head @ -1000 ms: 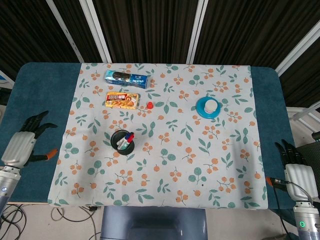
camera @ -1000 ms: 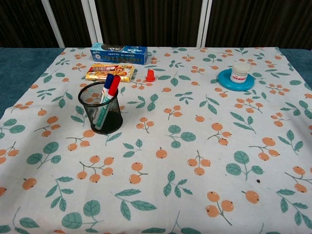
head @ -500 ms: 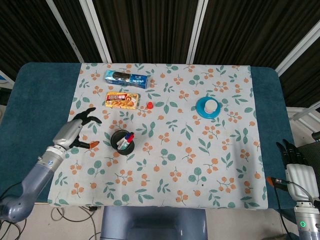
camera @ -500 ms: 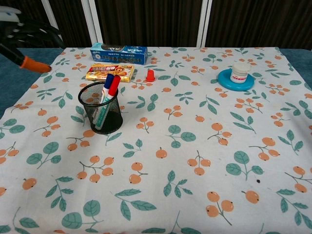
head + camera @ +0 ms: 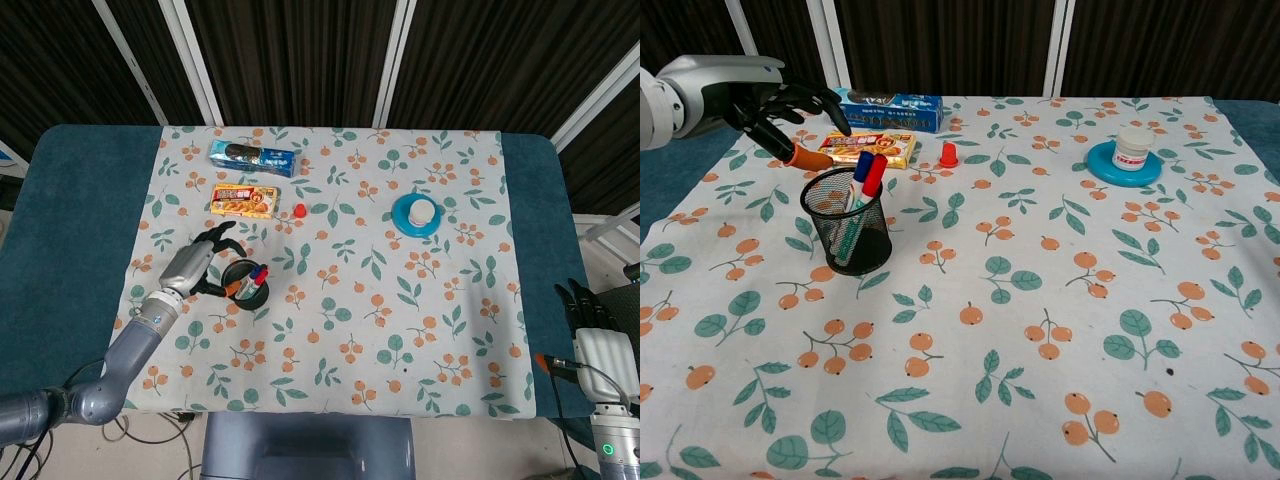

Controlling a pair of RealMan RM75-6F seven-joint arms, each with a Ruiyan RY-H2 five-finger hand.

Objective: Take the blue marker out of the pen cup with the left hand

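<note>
Floral-clothed tabletop (image 5: 1060, 330): left hand (image 5: 780, 105) is hovering spread and empty at upper left, just beside the black mesh pen cup (image 5: 848, 222).
Reach step; next, fingers should be pinching the blue-capped marker (image 5: 862, 168), avoiding the red-capped marker (image 5: 874, 176).

The pen cup (image 5: 848, 220) holds markers (image 5: 868, 172), left hand (image 5: 770, 105) just beside.

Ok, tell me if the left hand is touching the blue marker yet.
Apart. The chest view shows the left hand open, up and left of the pen cup, with tablecloth visible between its fingers and the blue marker.
</note>
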